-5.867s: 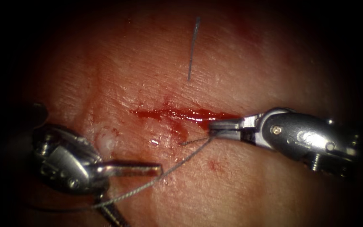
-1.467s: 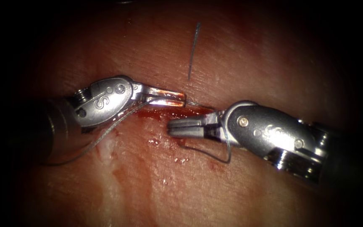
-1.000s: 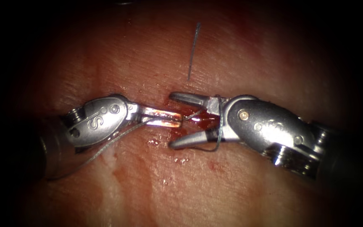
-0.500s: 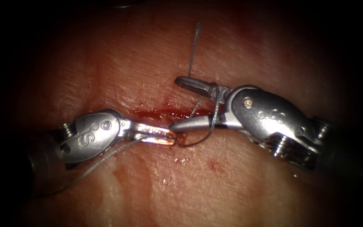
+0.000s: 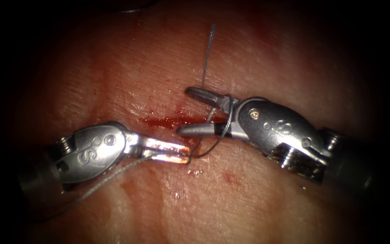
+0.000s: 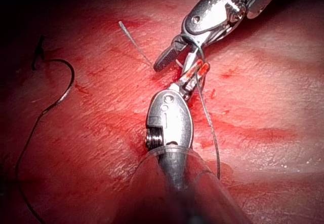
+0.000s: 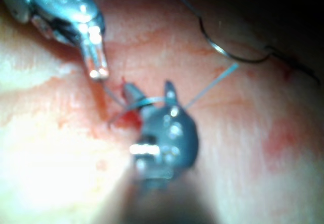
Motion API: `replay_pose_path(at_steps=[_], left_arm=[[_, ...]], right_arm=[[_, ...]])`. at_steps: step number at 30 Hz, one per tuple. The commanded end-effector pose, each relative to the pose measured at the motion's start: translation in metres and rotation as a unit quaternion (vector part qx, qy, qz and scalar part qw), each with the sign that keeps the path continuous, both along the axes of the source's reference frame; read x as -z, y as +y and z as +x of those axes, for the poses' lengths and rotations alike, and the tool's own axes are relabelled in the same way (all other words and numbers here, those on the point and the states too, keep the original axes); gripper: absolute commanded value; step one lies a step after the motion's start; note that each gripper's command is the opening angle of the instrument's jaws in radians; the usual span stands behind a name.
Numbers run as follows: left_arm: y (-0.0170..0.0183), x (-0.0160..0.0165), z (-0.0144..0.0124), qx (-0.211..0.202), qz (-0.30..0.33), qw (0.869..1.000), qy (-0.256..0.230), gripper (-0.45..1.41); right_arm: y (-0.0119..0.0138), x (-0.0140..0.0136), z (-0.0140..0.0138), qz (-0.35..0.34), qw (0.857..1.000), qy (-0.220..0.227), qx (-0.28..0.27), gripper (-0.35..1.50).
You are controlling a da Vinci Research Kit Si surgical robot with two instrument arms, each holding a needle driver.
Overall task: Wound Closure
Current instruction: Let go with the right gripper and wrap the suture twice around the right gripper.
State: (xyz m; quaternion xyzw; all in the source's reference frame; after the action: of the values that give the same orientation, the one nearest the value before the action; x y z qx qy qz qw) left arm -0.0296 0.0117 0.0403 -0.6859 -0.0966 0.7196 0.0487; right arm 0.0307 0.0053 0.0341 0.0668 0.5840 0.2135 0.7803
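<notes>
Pink, ridged slab of pork-belly tissue (image 5: 258, 203) with a short horizontal cut (image 5: 177, 120) at centre, glossy red fluid (image 5: 168, 121) pooled along it.

Left arm's silver wristed tool (image 5: 183, 153) comes in below the left end of the cut. Jaws closed flat, pinching the grey braided thread (image 5: 113, 175) right at their tip. From the grip the thread trails down and left beside the tool body; in the left wrist view it hangs past the tool (image 6: 191, 80) as a long strand (image 6: 210, 127).

Right arm's silver tool (image 5: 190, 110) sits over the right part of the cut. Jaws spread in a moderate V, upper blade above the cut, lower blade level along it. Nothing clamped between them. A turn of the thread wraps around the jaw bases near the hinge, then loops down to the left tool's tip.

Short, straight, blue-grey cut end of thread (image 5: 207, 54) stands up from the tissue just above the right tool's upper blade.

Thin curved steel needle (image 6: 61, 87) lies free on the tissue surface, well away from both tools, held by neither; dark thread runs off from it. Right wrist view shows the same arc (image 7: 230, 51) beyond that tool (image 7: 149, 92). Cannot tell whether its point is buried.
</notes>
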Motion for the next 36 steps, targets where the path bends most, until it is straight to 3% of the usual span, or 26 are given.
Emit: replay_pose_path(at_steps=[1,8,20,36], left_arm=[[0.0008,-0.0003,-0.0004,-0.001,-0.002,1.000,-0.002,-0.45],[0.0028,0.0002,-0.0005,-0.001,0.000,1.000,-0.007,-0.45],[0.0059,-0.0029,-0.0004,0.004,0.000,1.000,-0.006,-0.45],[0.0074,-0.0060,-0.0003,0.007,-0.005,1.000,-0.007,-0.45]], right_arm=[[0.0000,-0.0005,0.0009,-0.002,1.000,0.001,0.007,0.51],[-0.0008,-0.0001,0.0016,0.000,1.000,0.004,0.020,0.51],[-0.0023,0.0012,0.0032,0.005,0.999,0.018,0.051,0.51],[-0.0030,0.0017,0.0034,0.007,0.997,0.027,0.068,0.51]])
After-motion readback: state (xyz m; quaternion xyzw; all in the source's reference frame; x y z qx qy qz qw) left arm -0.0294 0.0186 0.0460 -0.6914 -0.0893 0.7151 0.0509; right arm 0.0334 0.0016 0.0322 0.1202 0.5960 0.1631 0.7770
